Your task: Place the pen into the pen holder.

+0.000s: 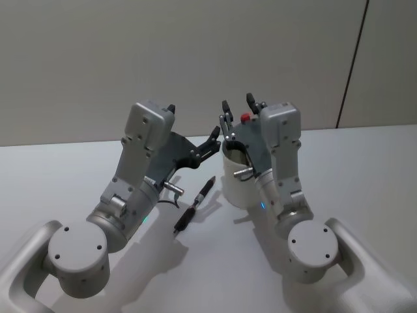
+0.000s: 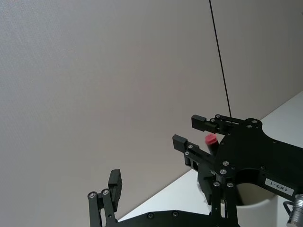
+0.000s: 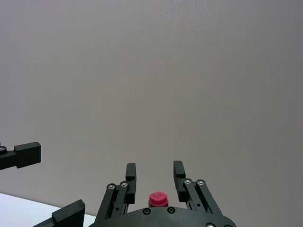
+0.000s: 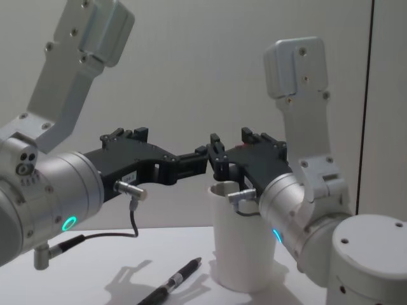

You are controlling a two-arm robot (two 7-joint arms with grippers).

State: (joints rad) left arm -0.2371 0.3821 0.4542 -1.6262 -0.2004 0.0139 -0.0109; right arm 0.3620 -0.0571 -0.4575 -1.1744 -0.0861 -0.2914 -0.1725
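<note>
1. plain grey wall (image 1: 195, 52) fills the background, and a white tabletop (image 1: 58, 169) runs out in front of it.
2. on the left, the left arm reaches forward and inward, and the left tool (image 1: 210, 143) hangs above the tabletop just beside the pen holder's rim. the right wrist view shows its two fingers (image 3: 23, 155) well apart with nothing between them, so it is open and holds nothing.
3. below it and a little to its right, a black pen (image 1: 194, 205) lies flat on the tabletop. it is angled with one end towards the pen holder, close to it but not touching.
4. the pen holder (image 1: 236, 182), a white paper cup, stands upright near the middle of the tabletop, between the two arms.
5. a red-topped pen (image 1: 245, 118) shows its cap above the cup's rim. its lower part is hidden behind the right tool, so how deep it sits cannot be told.
6. the right tool (image 1: 237, 103) sits over the cup's mouth with its fingers pointing upward. in the right wrist view its fingers (image 3: 130, 171) stand apart, with the red cap low between them, touched by neither, so it grips nothing.
</note>
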